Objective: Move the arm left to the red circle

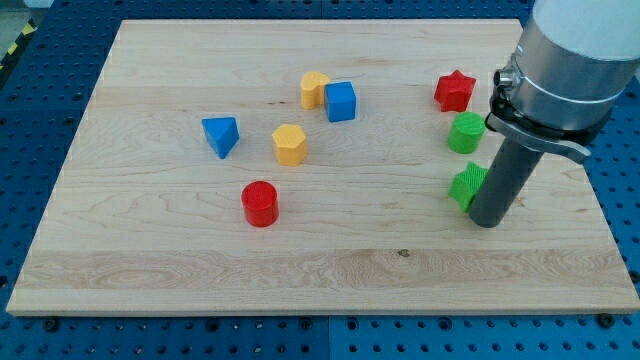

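My tip (pixel 485 222) sits at the board's (pixel 150 270) right, touching a half-hidden green block (pixel 464 186); open wood runs left to the red circle (pixel 260 203) — no claw, just a rod.

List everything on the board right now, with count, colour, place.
red circle: 1, red, lower centre-left of the board
red star: 1, red, upper right
green blocks: 2, green, right side; one rounded below the red star, one lower, against the rod, shape unclear
blue triangle: 1, blue, left of centre
blue cube: 1, blue, upper centre
yellow blocks: 2, yellow; one touching the blue cube's left side, one hexagon-like right of the blue triangle
board: 1, light wood, on a blue perforated surface
my tip: 1, dark rod end, far right of the red circle, beside the lower green block
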`<move>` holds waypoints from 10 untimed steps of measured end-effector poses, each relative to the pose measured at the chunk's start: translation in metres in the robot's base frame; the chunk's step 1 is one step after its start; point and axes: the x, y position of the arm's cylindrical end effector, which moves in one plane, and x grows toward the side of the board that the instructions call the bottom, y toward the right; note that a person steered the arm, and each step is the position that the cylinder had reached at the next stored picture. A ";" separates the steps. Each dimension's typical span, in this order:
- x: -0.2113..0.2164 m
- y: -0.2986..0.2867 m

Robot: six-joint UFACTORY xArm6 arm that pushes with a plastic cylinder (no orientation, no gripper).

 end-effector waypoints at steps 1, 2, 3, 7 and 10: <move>-0.006 -0.002; -0.006 -0.002; 0.032 -0.003; 0.088 -0.029; 0.087 -0.086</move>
